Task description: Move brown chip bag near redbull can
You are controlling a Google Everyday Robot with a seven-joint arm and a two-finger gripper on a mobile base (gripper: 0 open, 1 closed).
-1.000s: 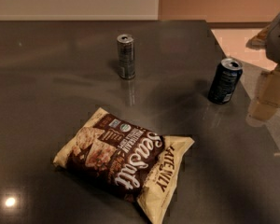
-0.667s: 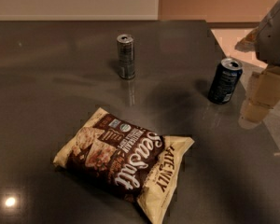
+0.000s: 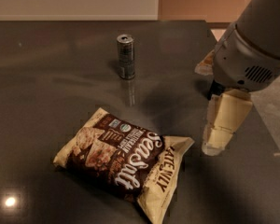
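The brown chip bag (image 3: pixel 126 160) lies flat on the dark table at front centre, with white "Sea Salt" lettering and cream-yellow edges. The redbull can (image 3: pixel 126 56) stands upright at the back centre, well apart from the bag. My gripper (image 3: pixel 220 127) hangs on the right, pointing down, well above the table. It is a short way right of the bag's right corner and does not touch the bag. The grey arm housing (image 3: pixel 247 55) sits above it.
The dark table (image 3: pixel 46 78) runs to an edge on the right, with lighter floor (image 3: pixel 275 101) beyond. A dark blue can stood at the right; the arm now covers it. A bright light reflection (image 3: pixel 10 201) shows at the front left.
The arm has swung in from the right edge toward the left and lower, now covering the dark blue can. The bag and the redbull can have not moved.
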